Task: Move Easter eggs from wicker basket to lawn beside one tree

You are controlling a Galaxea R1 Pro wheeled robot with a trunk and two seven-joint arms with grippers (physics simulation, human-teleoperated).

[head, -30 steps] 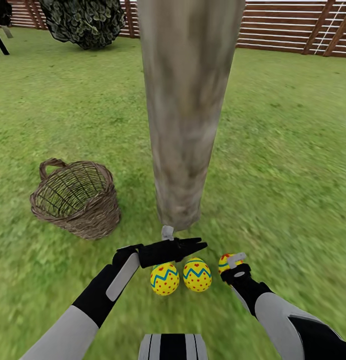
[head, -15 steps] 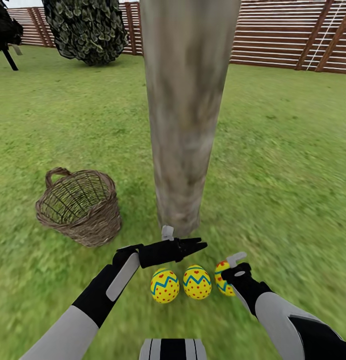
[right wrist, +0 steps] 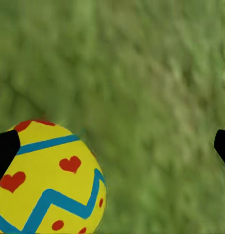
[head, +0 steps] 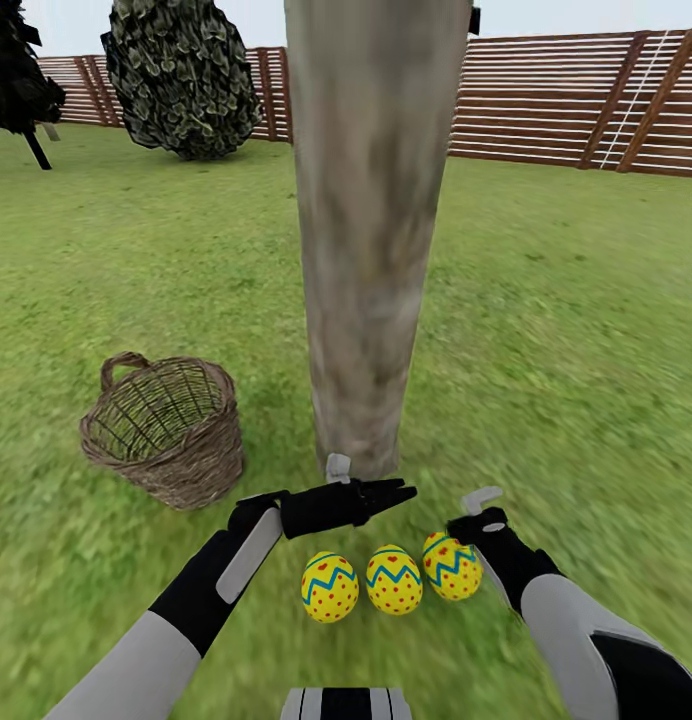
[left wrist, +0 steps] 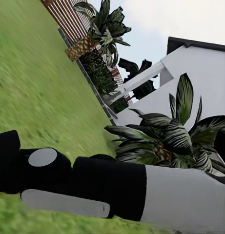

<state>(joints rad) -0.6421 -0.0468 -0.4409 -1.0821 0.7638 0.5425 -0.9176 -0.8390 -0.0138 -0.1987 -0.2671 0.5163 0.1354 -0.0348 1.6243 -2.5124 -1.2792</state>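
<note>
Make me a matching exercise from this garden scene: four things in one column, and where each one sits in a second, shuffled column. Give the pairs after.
Things:
1. Easter eggs
2. wicker basket
3. tree
4. fence

Places:
A. along the far edge of the lawn
B. in a row on the grass at the foot of the trunk
C. upright between the basket and the open grass, just beyond the eggs
D. on the grass on the robot's left side of the trunk, no eggs visible in it

Pairs: 1-B, 2-D, 3-C, 4-A

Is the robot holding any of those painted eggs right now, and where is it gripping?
Nothing is held. The right gripper is open beside the nearest egg, which lies on the lawn. The left gripper holds nothing.
</note>
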